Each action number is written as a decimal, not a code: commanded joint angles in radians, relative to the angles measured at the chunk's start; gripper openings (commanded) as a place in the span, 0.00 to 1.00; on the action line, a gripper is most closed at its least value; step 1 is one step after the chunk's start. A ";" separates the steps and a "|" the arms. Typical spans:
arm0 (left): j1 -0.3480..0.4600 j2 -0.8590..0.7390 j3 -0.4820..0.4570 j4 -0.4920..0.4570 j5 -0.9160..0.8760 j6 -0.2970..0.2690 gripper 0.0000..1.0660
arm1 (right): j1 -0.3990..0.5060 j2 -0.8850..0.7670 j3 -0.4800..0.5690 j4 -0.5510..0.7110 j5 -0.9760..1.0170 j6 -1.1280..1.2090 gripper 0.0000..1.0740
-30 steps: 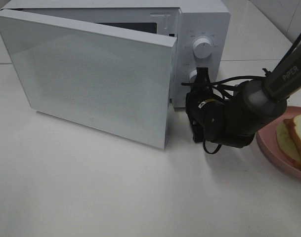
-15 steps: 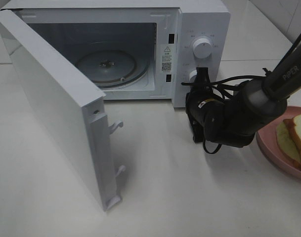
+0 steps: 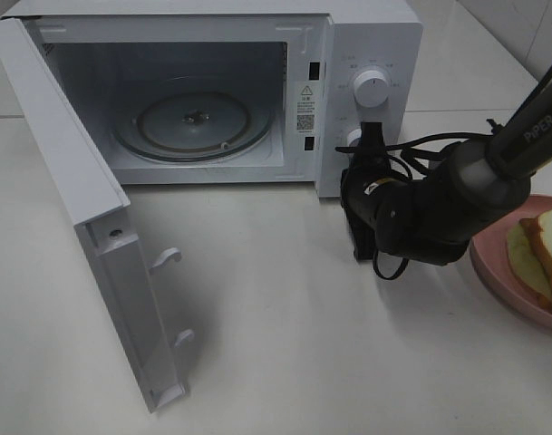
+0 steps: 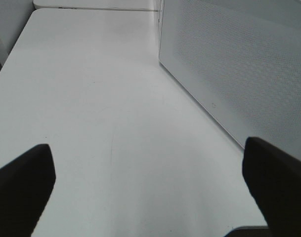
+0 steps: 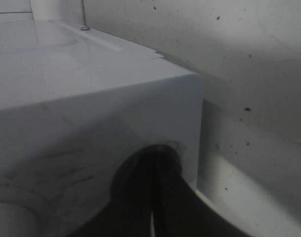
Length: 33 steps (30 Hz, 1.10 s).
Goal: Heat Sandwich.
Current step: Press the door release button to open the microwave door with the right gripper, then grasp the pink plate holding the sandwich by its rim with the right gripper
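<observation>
The sandwich (image 3: 540, 254), white bread with brown crust and a pale filling, lies on a round pink plate (image 3: 493, 272) at the right edge of the exterior high view. The white microwave (image 3: 371, 36) stands at the back with its door (image 3: 72, 181) swung wide to the left, showing the glass turntable (image 3: 192, 122). My right gripper (image 3: 372, 136) is shut with nothing in it, its tip against the lower knob area of the control panel; the right wrist view shows the pressed-together fingers (image 5: 140, 197) at the panel's corner. My left gripper (image 4: 149, 182) is open over bare table beside the door's outer face (image 4: 239, 74).
The open door juts toward the front left of the white table (image 3: 285, 362). The upper dial (image 3: 372, 88) sits above my right gripper. The right arm and its cables (image 3: 439, 213) lie between the microwave and the plate.
The microwave door has swung from covering most of the opening to wide open on the left, exposing the turntable. My right gripper stays at the control panel.
</observation>
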 commanded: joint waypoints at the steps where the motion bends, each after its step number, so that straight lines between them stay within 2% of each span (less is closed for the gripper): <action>1: -0.001 -0.016 0.003 -0.002 -0.007 -0.008 0.92 | -0.028 -0.025 -0.061 -0.080 -0.090 -0.014 0.01; 14: -0.001 -0.016 0.003 -0.002 -0.007 -0.008 0.92 | -0.028 -0.124 0.079 -0.106 0.033 0.018 0.01; 21: -0.001 -0.016 0.003 -0.002 -0.007 -0.008 0.92 | -0.028 -0.173 0.108 -0.133 0.137 0.007 0.02; 30: -0.001 -0.016 0.003 -0.002 -0.007 -0.008 0.92 | -0.028 -0.255 0.148 -0.127 0.299 -0.101 0.03; 33: -0.001 -0.016 0.003 -0.002 -0.007 -0.008 0.92 | -0.028 -0.309 0.154 -0.128 0.420 -0.194 0.04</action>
